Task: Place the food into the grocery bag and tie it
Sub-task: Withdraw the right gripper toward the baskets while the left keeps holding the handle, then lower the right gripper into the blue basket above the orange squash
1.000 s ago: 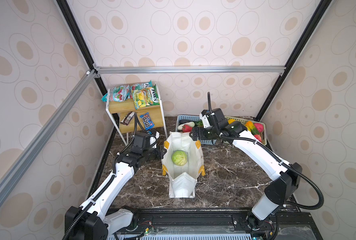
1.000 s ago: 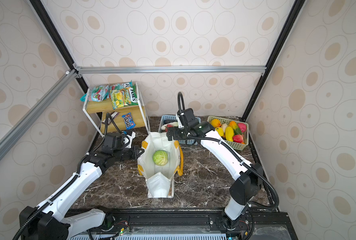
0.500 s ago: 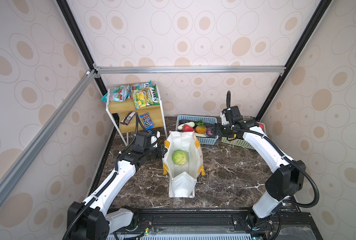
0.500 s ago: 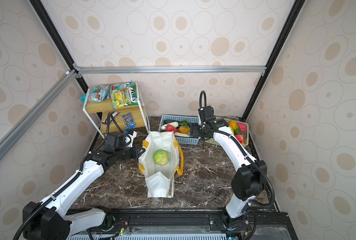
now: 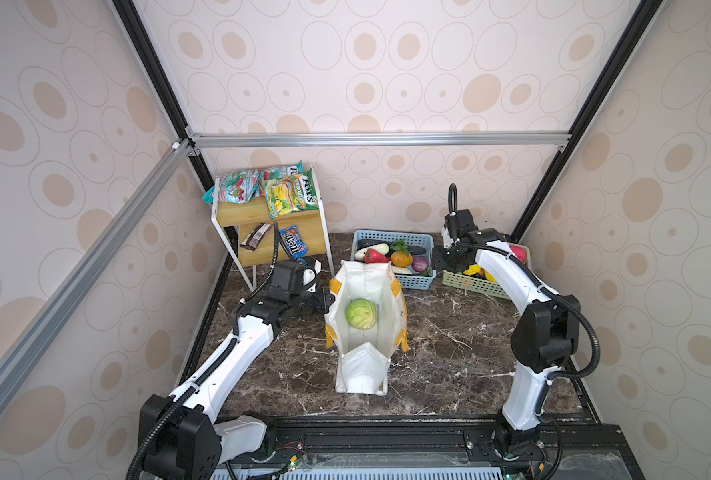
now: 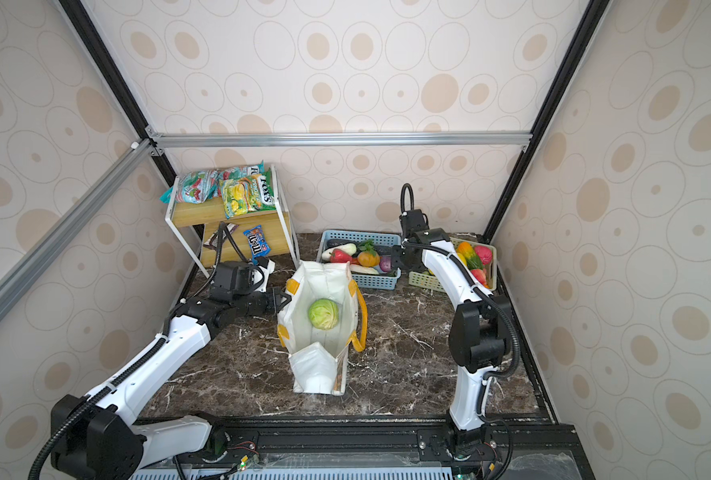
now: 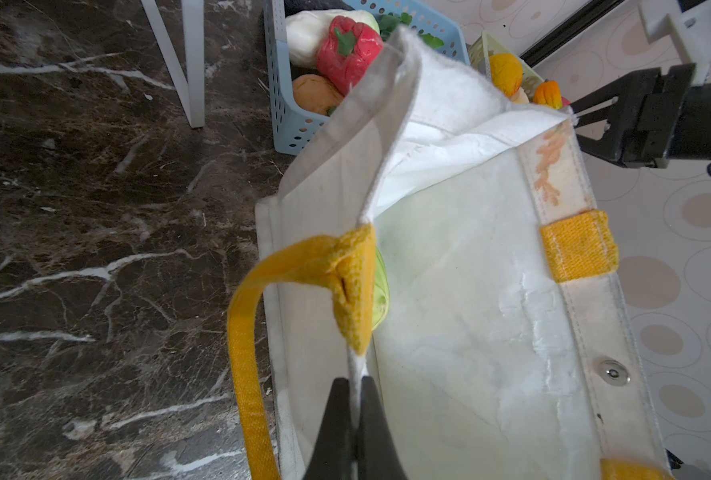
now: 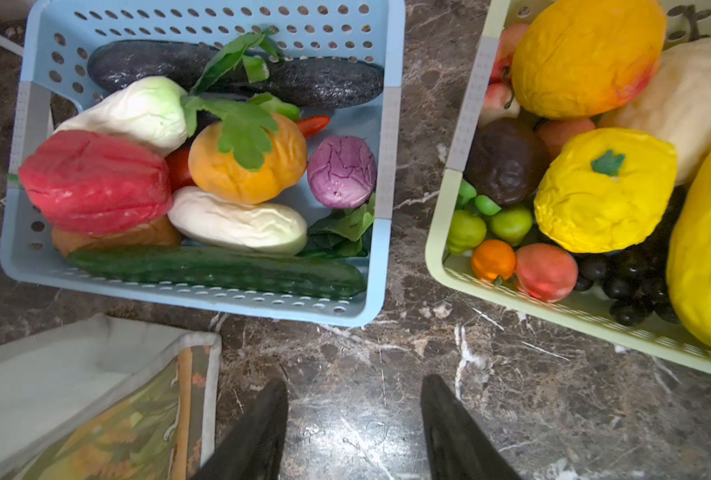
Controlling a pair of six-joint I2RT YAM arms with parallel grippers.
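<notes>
The white grocery bag (image 5: 389, 309) with yellow handles stands open mid-table, and a green cabbage (image 5: 361, 314) lies inside it. My left gripper (image 5: 325, 301) is shut on the bag's left rim; the left wrist view shows the rim fabric pinched in that gripper (image 7: 355, 386) just below a yellow tab. My right gripper (image 5: 443, 264) hangs open and empty over bare table between two baskets, as the right wrist view of this gripper (image 8: 353, 395) shows. More food fills the blue basket (image 8: 220, 297) and the green basket (image 8: 553, 307). A blue M&M's packet (image 5: 293, 246) rests on the shelf.
A white-framed wooden shelf (image 5: 258, 212) with snack packets stands at the back left. The blue basket (image 5: 416, 283) sits right behind the bag, with the green basket (image 5: 470, 283) beside it at the back right. Patterned walls enclose three sides.
My right gripper has swung right, from the bag's back rim to the gap between the baskets, and its jaws have narrowed. The left gripper and the bag have not moved.
</notes>
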